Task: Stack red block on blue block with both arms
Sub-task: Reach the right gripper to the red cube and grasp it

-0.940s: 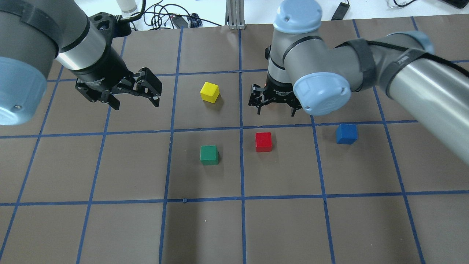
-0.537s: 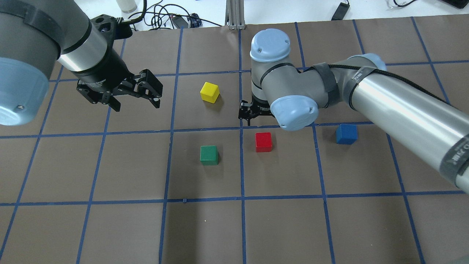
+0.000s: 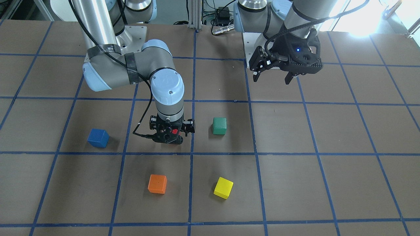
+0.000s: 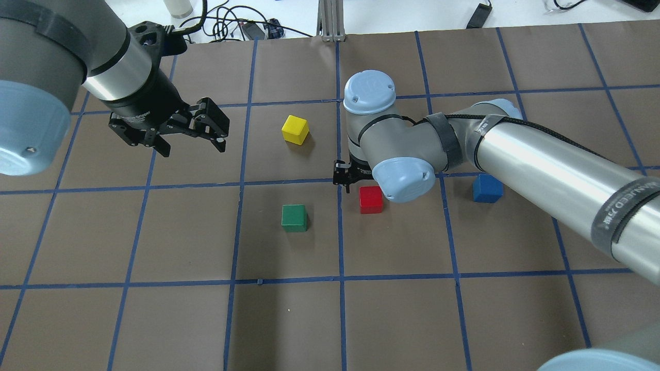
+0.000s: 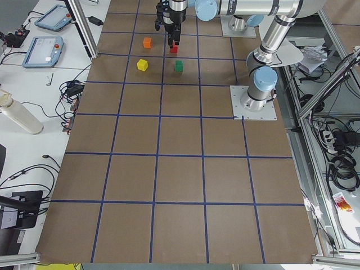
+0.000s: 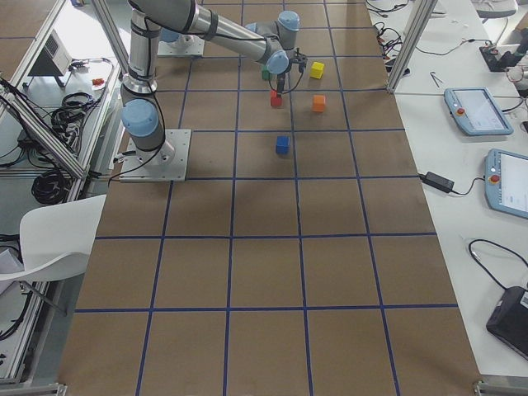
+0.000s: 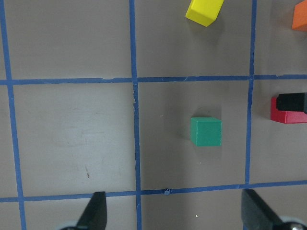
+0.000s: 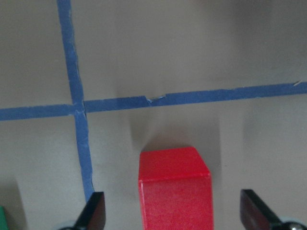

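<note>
Right gripper (image 8: 175,213) coming down at red block (image 8: 175,191): fingers spread wide, block still below them, no contact. Block flat on table (image 4: 289,319), just beside tape crossing. Blue block (image 4: 488,188) in next square, well apart. Left gripper (image 4: 193,147) spread wide, empty, above table. Surface: brown paper, blue tape grid. Your teach pendants (image 6: 474,111) on side bench.

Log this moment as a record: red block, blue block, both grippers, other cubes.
red block: on the table, not gripped
blue block: on the table, apart from the red block, nothing on it
right gripper: open, lowered, fingers still above the red block without touching
left gripper: open, raised, empty
other cubes: green cube, yellow cube, orange cube, each alone on the table
</note>
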Robot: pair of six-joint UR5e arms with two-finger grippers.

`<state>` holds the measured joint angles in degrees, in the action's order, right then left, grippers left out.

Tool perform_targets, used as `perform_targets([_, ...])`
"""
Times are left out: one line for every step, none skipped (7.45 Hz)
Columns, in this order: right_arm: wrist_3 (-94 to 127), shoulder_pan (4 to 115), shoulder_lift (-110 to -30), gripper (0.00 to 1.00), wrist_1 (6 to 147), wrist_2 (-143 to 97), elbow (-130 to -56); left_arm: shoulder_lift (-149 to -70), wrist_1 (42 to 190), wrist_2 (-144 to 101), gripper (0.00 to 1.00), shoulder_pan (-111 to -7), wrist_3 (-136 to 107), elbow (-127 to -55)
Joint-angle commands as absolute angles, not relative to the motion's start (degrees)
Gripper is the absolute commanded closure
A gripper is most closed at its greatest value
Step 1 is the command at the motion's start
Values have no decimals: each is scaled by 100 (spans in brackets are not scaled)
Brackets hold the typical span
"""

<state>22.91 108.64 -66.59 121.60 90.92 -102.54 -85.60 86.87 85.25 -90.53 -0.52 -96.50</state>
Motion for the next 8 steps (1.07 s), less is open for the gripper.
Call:
perform_targets([2233,10872,-6610,0,12199,9184,-10449,-8569,8675,8517,0,-9053,-70,-9650])
perform_targets([2180,10872,-6609,1,12191,9185,-10468,-8569,8675,8517,0,-9053,-70,-9650])
perform_targets([1988,10872,-6601,5,12182,9167,-10485,-8569,8675,8517,0,-9053,-70,-9650])
perform_targets([1969,10872,-6592,21,12208,9141,-10477,-8578,8675,8517,0,-9053,-70,-9650])
perform_targets([1977,10872,-6583,46,12252,9123,-10450,-8578,8684,8517,0,-9053,-70,-9650])
perform_targets([1969,10872,-6583,81,12487,9140,-10476,-8578,8675,8517,0,-9053,-70,-9650])
perform_targets([1821,10863,-6592,100,12515,9193,-10433,-8578,8675,8517,0,-9044,-70,-9642])
perform_targets([1506,10811,-6653,100,12490,9202,-10407,-8587,8675,8499,0,-9027,-62,-9650])
